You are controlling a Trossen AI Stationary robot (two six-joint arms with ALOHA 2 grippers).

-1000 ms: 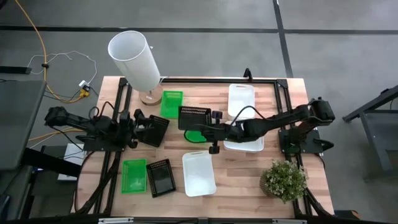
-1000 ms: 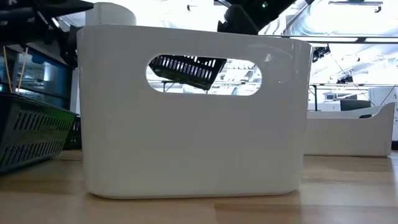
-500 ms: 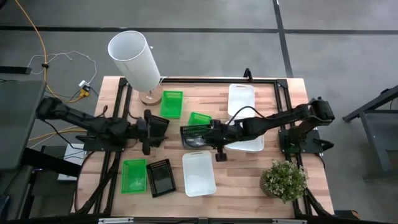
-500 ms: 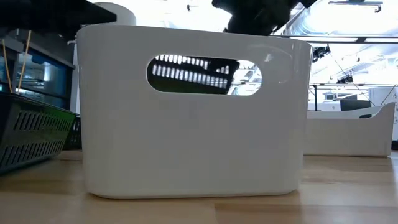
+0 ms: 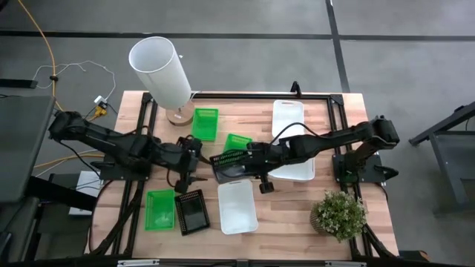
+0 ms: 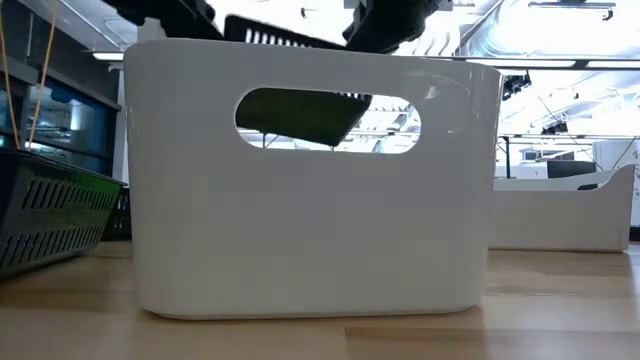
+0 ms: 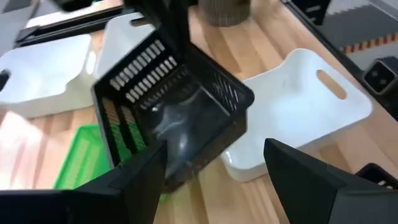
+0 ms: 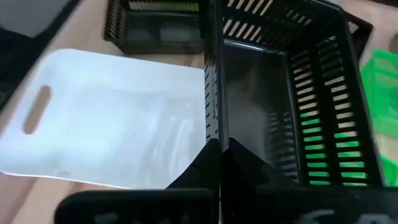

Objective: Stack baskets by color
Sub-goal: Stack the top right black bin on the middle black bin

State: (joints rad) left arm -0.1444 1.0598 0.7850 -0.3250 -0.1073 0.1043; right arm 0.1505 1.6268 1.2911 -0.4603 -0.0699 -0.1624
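Note:
A black slotted basket (image 5: 230,165) hangs tilted over the table's middle, with my right gripper (image 8: 214,155) shut on it. My left gripper (image 7: 214,180) stands open just left of this basket (image 7: 174,118), its fingers apart from it. Another black basket (image 5: 191,211) rests on the table near the front, beside a green basket (image 5: 159,209) and a white basket (image 5: 237,206). Two more green baskets (image 5: 205,124) (image 5: 237,141) lie farther back. White baskets (image 5: 288,119) (image 5: 297,169) sit on the right. My right gripper pinches one side wall (image 8: 212,106) of the black basket at its rim, one finger inside and one outside. The fingers come slanting down from the table's right. The basket hangs lifted clear of the table and tilted.
A tall white cylinder (image 5: 159,70) on a wooden base stands at the far left corner. A potted plant (image 5: 339,213) sits at the near right. In the low view the near white basket (image 6: 310,180) blocks most of the table.
My right gripper has carried the black basket from over the middle green basket toward the near edge, uncovering that green basket, and the black basket has tipped. My left gripper has moved toward the table's right, close to the held basket, turning as it went.

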